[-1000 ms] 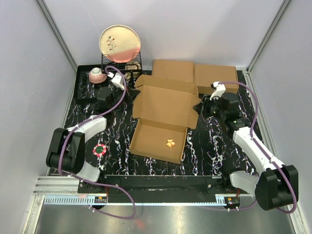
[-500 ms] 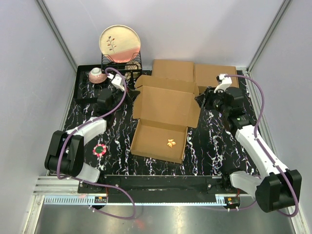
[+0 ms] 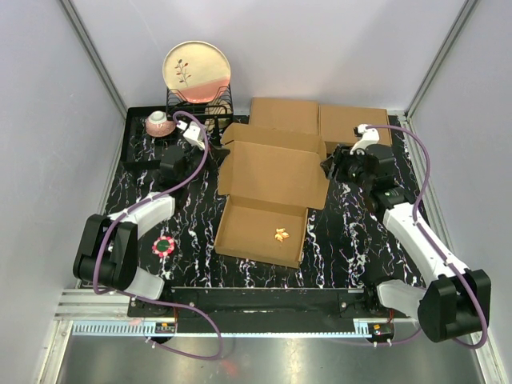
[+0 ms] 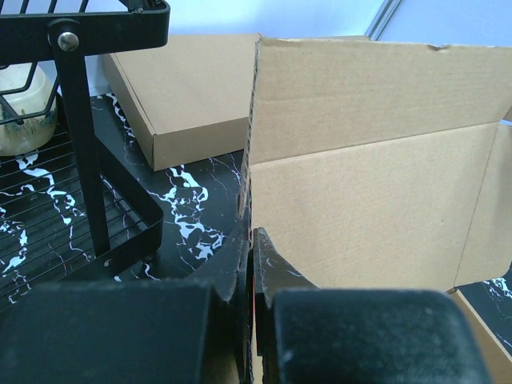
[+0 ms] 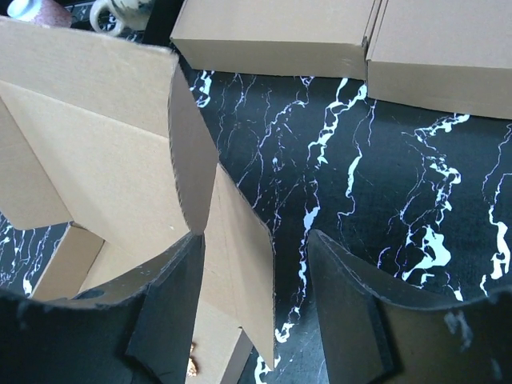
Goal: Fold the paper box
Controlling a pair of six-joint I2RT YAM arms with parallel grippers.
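Observation:
The paper box [image 3: 260, 232] lies open mid-table, its brown lid [image 3: 272, 172] raised and leaning back, with a small orange item [image 3: 280, 235] on its floor. My left gripper [image 3: 213, 151] is at the lid's left edge. In the left wrist view the left gripper [image 4: 252, 244] is shut on that thin cardboard edge, and the lid panel [image 4: 376, 176] stands to the right. My right gripper [image 3: 328, 168] is at the lid's right side. The right wrist view shows the right gripper [image 5: 256, 276] open, with the lid's side flap [image 5: 240, 256] loose between its fingers [image 5: 172, 304].
Two flat brown cardboard boxes [image 3: 284, 114] [image 3: 354, 124] lie at the back. At the back left a black dish rack [image 3: 200, 104] holds a plate [image 3: 198, 68], with a pink cup [image 3: 158, 122] beside it. A red-and-green ring [image 3: 164, 246] lies near the left arm.
My right gripper has opened and let go of the lid's right flap, shifting slightly back and right. The left gripper keeps its hold on the lid's left edge.

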